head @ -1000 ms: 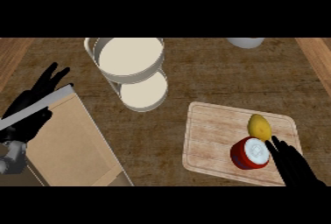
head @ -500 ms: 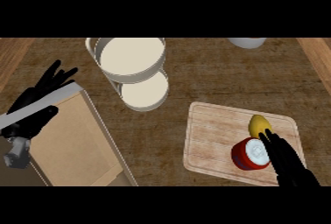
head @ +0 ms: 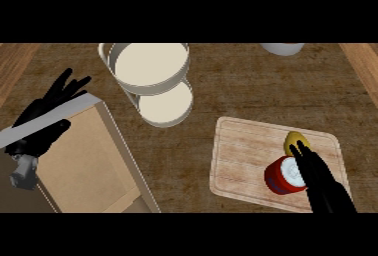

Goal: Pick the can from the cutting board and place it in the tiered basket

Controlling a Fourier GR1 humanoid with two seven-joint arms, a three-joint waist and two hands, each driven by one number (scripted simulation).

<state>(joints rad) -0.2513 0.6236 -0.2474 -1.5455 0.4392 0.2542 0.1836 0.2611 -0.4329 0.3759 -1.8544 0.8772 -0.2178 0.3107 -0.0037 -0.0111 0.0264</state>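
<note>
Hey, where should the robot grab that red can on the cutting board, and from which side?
Probably by its round side wall. The red can stands upright on the cutting board, pale top facing up, so fingers and thumb can wrap it. Come from above and the right, where the right hand already lies over it. A yellow fruit sits just behind, so avoid closing in from the far side.

— Where is the right hand?
— It comes up from the lower right edge, black fingers stretched straight and close together, tips pointing away from the body.

— And the left hand?
— At the far left, fingers spread and pointing up and to the right, relaxed and holding nothing, with a bit of grey forearm below it
</note>
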